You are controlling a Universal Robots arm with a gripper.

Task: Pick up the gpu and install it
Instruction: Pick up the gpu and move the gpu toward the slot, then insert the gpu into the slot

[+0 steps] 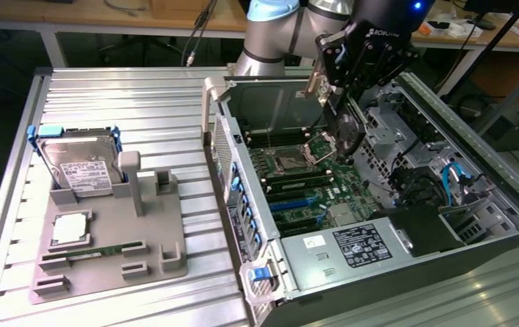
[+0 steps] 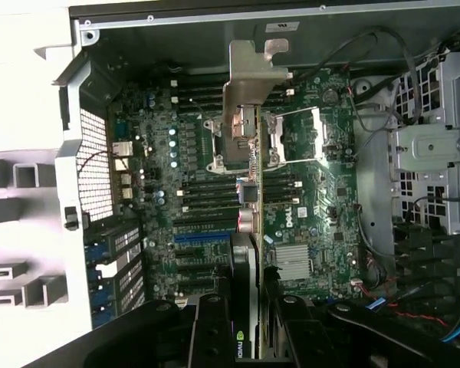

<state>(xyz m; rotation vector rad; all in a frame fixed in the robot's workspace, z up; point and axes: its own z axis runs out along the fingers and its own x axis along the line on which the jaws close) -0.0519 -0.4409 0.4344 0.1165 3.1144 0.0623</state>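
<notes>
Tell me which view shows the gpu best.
Wrist view: the gpu sits clamped edge-on in the end effector, its silver bracket over the motherboard. The exterior view shows it hanging under the end effector over the open case, partly hidden.

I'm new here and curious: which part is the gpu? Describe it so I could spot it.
Find the open computer case on the exterior view's right. Above its motherboard, the robot's hand holds the gpu: a thin card on edge with a silver bracket, the one part held aloft.
</notes>
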